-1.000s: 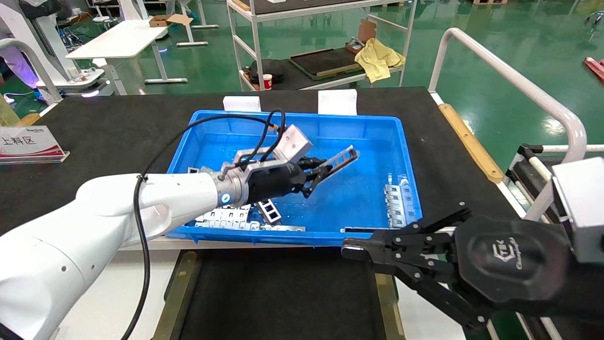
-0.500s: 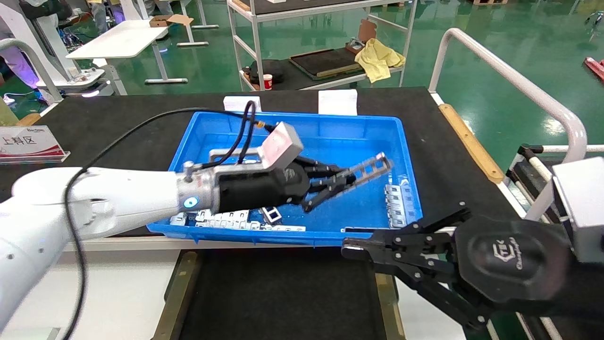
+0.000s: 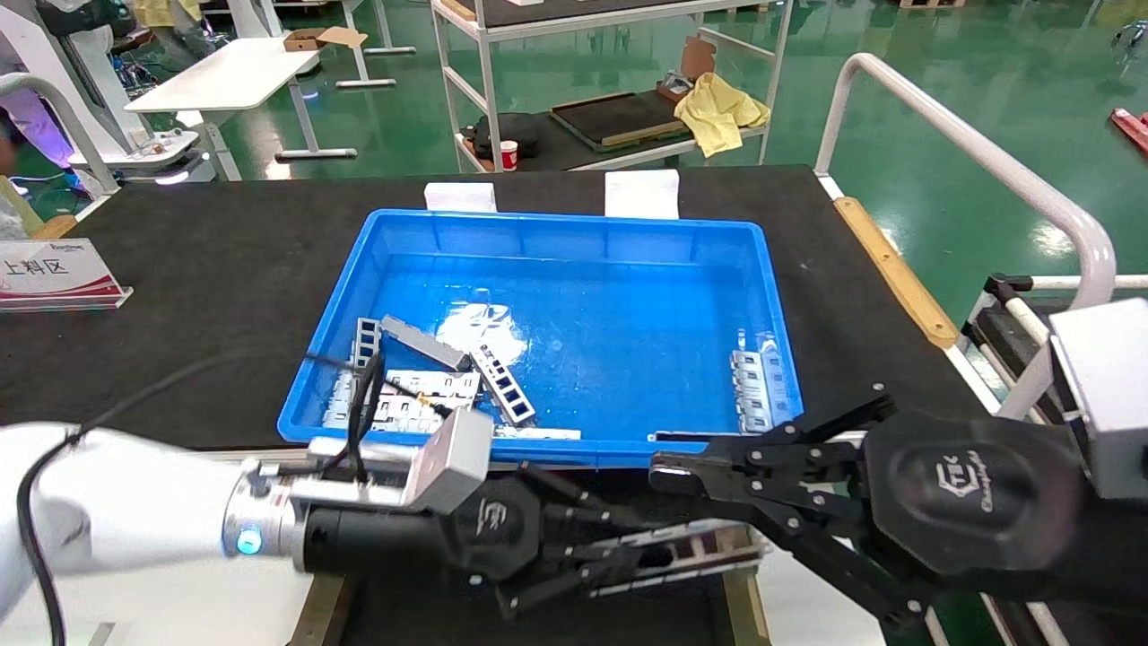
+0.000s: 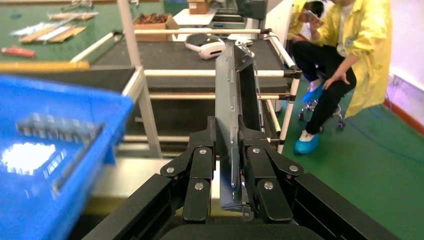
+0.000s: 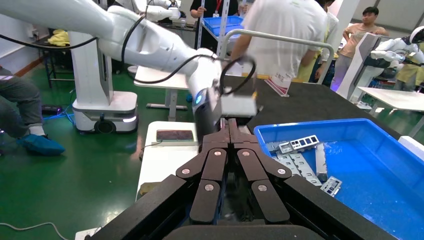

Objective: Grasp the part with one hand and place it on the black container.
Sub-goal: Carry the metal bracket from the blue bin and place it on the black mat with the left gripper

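My left gripper (image 3: 655, 552) is shut on the part (image 3: 717, 554), a narrow grey channel strip with window cutouts. It holds the strip high above the black container (image 3: 421, 619), near that tray's right olive strip and in front of the blue bin. In the left wrist view the part (image 4: 229, 100) stands clamped edge-on between my left gripper's (image 4: 228, 137) two black fingers. My right gripper (image 3: 668, 471) is shut and empty, parked at the bin's near right corner, just above the held strip; it also shows in the right wrist view (image 5: 229, 125).
The deep blue bin (image 3: 556, 224) stands behind the tray. It holds another windowed strip (image 3: 504, 388), a plain grey bar (image 3: 423, 341), white slotted plates (image 3: 421, 408) at the near left and more plates (image 3: 752, 388) at the right. A white rail (image 3: 987, 161) runs along the right.
My left gripper carried the part out of the blue bin, towards me, from above the bin's middle to over the black container. My right arm has not moved.
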Available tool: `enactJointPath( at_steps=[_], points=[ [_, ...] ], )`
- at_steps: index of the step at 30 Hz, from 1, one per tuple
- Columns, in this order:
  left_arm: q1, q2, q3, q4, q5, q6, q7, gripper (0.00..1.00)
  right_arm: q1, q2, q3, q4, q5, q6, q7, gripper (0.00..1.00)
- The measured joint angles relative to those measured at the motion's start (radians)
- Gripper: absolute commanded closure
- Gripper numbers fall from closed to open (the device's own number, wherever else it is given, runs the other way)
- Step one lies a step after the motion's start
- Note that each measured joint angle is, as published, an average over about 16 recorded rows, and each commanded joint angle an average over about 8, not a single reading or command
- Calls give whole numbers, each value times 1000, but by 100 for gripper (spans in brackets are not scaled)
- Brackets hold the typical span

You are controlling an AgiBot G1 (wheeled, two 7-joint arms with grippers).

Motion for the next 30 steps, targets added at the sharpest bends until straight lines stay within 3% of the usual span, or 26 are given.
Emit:
enactJointPath(
  at_steps=[7, 15, 22, 30],
  points=[
    [147, -57, 9, -78, -19, -67, -28, 100, 0, 0, 0, 0, 0, 0, 0, 100],
    [322, -103, 5, -216, -69, -252, -111, 100, 0, 0, 0, 0, 0, 0, 0, 100],
    [456, -108, -15, -359, -141, -510, -212, 100, 0, 0, 0, 0, 0, 0, 0, 100],
    [574, -95, -40, -547, -218, -890, -319, 100, 0, 0, 0, 0, 0, 0, 0, 100]
  ],
)
